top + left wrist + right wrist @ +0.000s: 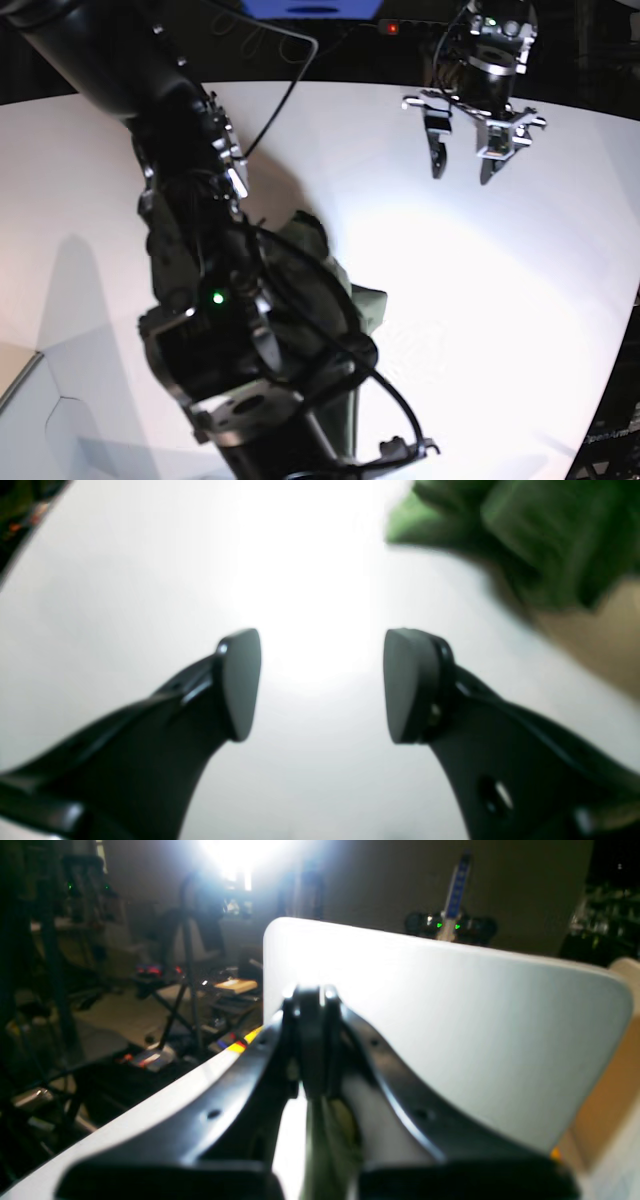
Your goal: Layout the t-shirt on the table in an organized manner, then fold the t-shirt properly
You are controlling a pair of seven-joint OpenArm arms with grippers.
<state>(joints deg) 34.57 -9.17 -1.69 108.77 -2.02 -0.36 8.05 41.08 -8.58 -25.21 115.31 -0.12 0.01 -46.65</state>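
Olive t-shirt point(335, 290) crumpled | left arm point(478, 75) raised, jaws apart

Olive-green t-shirt point(335, 290) crumpled on white table point(480, 280), partly hidden by arm.

1. Glaring white overhead light source point(240, 855), washing out its surroundings.
2. Plain dull beige back wall point(525, 895), dimly lit.
3. Dark tripod stand point(182, 985) among cluttered equipment.
4. Small green indicator lamps point(440, 925) on a dark device.
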